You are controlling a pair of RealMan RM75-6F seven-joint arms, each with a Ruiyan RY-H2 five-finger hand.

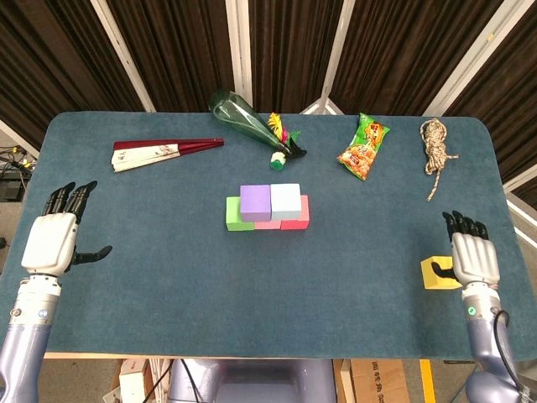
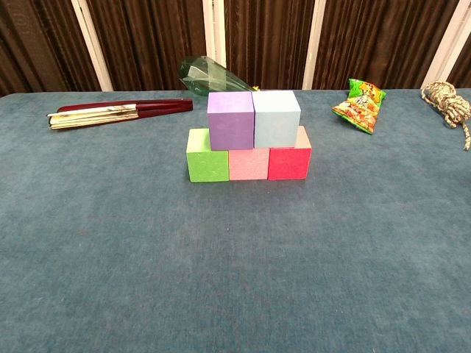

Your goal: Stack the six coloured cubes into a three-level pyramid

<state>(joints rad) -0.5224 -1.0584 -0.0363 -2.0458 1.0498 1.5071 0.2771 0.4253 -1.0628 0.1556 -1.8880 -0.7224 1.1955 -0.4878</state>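
Head view
Stack: green cube (image 1: pixel 234 215), pink cube (image 1: pixel 268 223) and red cube (image 1: pixel 297 213) sit in a touching row mid-table; purple cube (image 1: pixel 255 201) and pale blue cube (image 1: pixel 285 200) sit side by side on top of them.
Yellow cube: (image 1: pixel 436 273) lies alone near the table's right front edge, well apart from the stack.
Left hand: (image 1: pixel 55 239) hovers at the table's left edge, fingers spread and straight, holding nothing.
Right hand: (image 1: pixel 474 259) is just beside the yellow cube, thumb hovering above it, the other fingers extended and apart; it grips nothing.
Back of table: fan (image 1: pixel 164 151), green bottle (image 1: pixel 244 118), snack bag (image 1: pixel 364 147), rope (image 1: pixel 435 146).

Chest view
Stack: green (image 2: pixel 207 155), pink (image 2: pixel 248 163) and red (image 2: pixel 288 162) below; purple (image 2: pixel 230 120) and pale blue (image 2: pixel 276 118) above, touching each other.
Behind: fan (image 2: pixel 118 112), bottle (image 2: pixel 210 76), snack bag (image 2: pixel 360 103), rope (image 2: pixel 449 101).
Hands: neither shows here.
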